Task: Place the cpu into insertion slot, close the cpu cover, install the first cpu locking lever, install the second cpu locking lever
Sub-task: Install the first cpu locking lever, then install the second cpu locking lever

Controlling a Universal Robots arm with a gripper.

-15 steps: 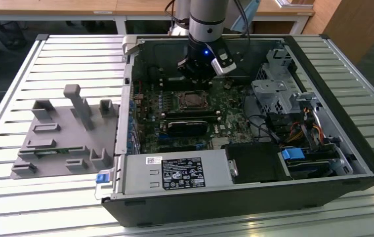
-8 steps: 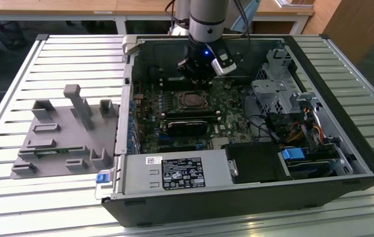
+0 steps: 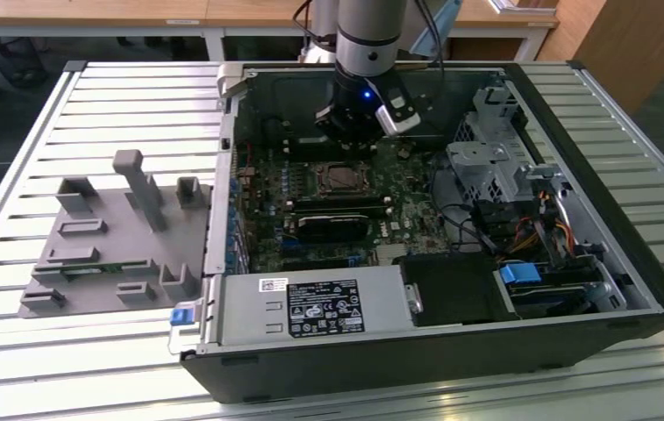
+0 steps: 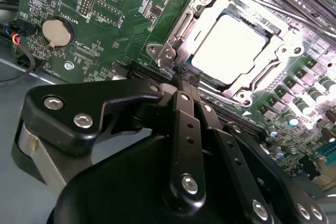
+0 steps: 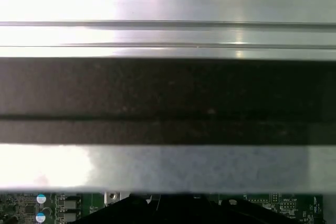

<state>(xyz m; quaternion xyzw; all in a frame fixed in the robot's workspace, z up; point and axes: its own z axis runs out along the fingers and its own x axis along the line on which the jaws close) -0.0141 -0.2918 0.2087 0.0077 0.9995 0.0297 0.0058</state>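
Gripper (image 4: 181, 74) poised at the socket's edge.
Fingers pressed together, seemingly empty, beside the cpu cover (image 4: 197, 11) closed over the cpu (image 4: 231, 48).

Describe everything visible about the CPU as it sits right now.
The CPU is a small flat square chip with a pale silver-grey metal top that catches a bright glare in the second wrist view. It lies flat and level in the insertion slot on the green motherboard. The thin silver metal CPU cover lies closed around it, the chip's top showing through the central window. The black gripper sits near the socket's corner, its fingertips together, not touching the chip.
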